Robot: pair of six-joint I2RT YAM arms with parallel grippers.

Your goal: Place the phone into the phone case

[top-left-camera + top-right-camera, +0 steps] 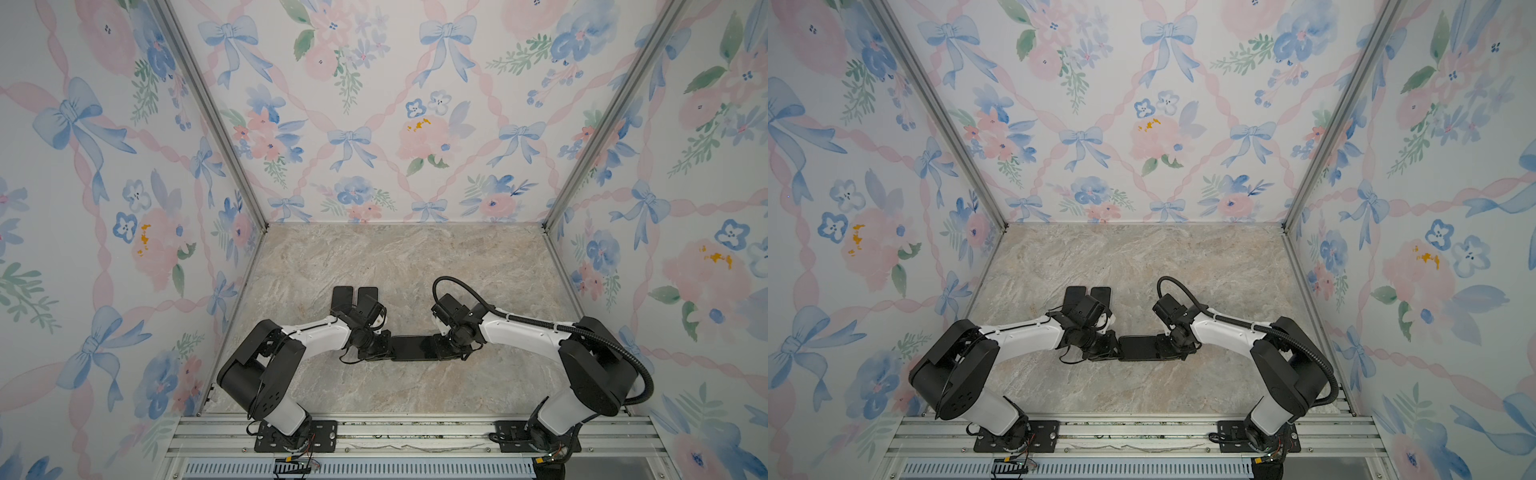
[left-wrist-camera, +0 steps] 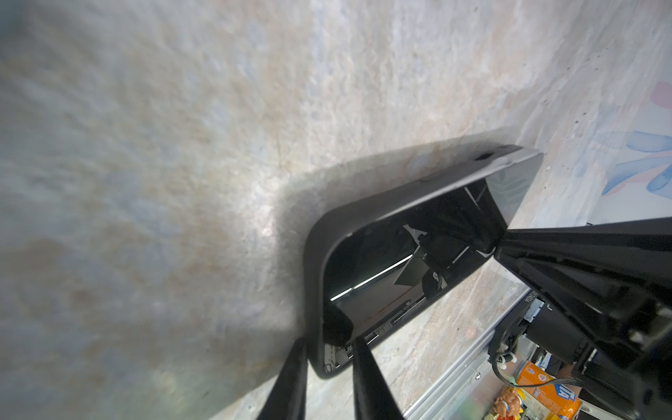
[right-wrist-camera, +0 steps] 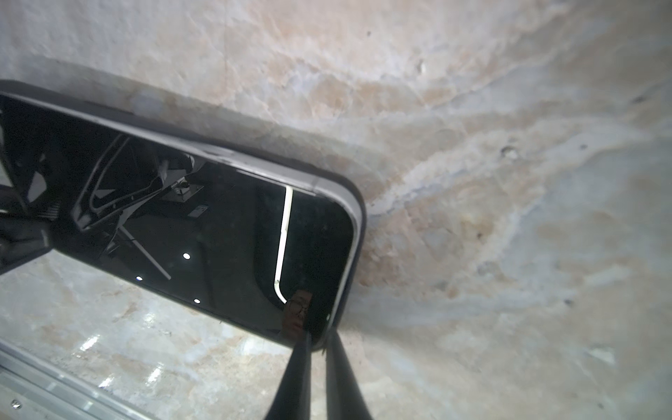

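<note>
**Both top views:** you see the phone [image 1: 413,348] lying lengthwise between the two arms, low over the marbled bench [image 1: 374,257] near its front middle. The left claw [image 1: 384,350] is at one short end and the right claw [image 1: 441,347] at the other. **Left wrist view:** the left claw [image 2: 329,347] is part open across the end of the phone case [image 2: 327,232]. One finger sits outside the matte black wall and one over the glossy screen of the phone [image 2: 382,262]; note that the corner of the phone case wraps the phone at this end. **Right wrist view:** the right claw [image 3: 320,336] is pinched nearly shut on the phone [image 3: 218,225] at its corner, one finger over the glass and one behind it. The dark rim of the phone case [image 3: 360,222] runs round that corner too. A pale metal edge of the phone shows beside the wall of the phone case along one long side (whether the phone is fully seated there, you cannot tell). Nor can you tell whether the phone rests on the bench or hangs just above it; a soft shadow lies beneath it. Behind the left wrist, two flat black pieces [image 1: 344,296] lie side by side on the bench, partly hidden by the arm; what they are is not clear.
</note>
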